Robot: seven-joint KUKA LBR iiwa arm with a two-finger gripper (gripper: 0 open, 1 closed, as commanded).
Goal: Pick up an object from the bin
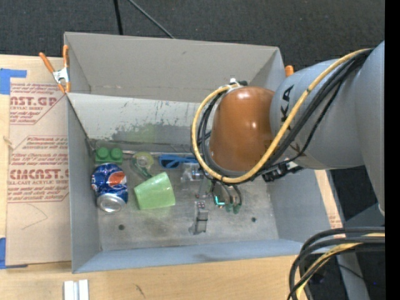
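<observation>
My gripper [200, 220] hangs low over the bin floor right of the middle, below the orange cover. A light green plastic cup [155, 192] lies on its side just left of it, a short gap away. A blue flat piece [177, 162] lies behind the cup, towards the back wall, partly hidden by the arm's cables. A small clear round thing [143, 162] sits beside the blue piece.
A crushed blue Pepsi can [109, 185] lies at the bin's left side. Behind it stands a dark green piece with two round caps [107, 154]. The arm and its cables cover the bin's right rear part.
</observation>
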